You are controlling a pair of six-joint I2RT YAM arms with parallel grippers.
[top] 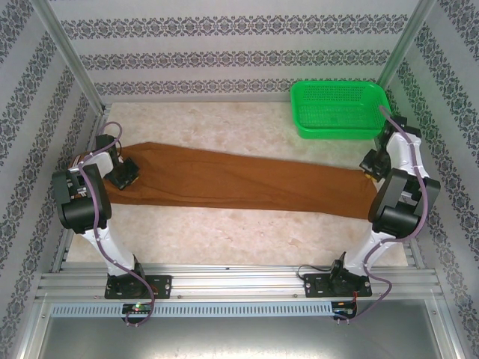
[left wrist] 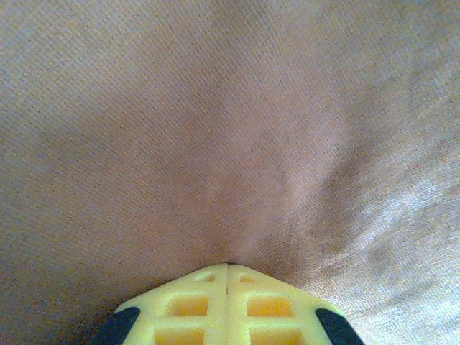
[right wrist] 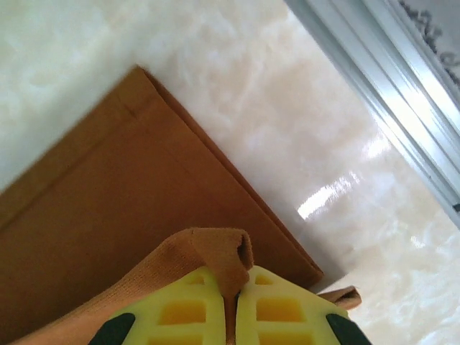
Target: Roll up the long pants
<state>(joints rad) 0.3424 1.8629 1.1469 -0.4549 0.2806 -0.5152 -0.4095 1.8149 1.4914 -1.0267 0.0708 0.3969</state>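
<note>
Between patterned papered walls (top: 224, 30), rust-brown long cloth pants (top: 239, 183) lie stretched across the pale marbled bench (top: 224, 232). The left pincer (left wrist: 228, 267) pinches puckered cloth; the right pincer (right wrist: 236, 287) clamps a lifted hem.

Seen from above, the left arm (top: 84, 198) covers the left end of the long pants (top: 239, 182), and the right arm (top: 395, 196) covers their right end. In the wrist views the bottom edge cuts off the left fingers (left wrist: 208, 279) and the right fingers (right wrist: 280, 284).
</note>
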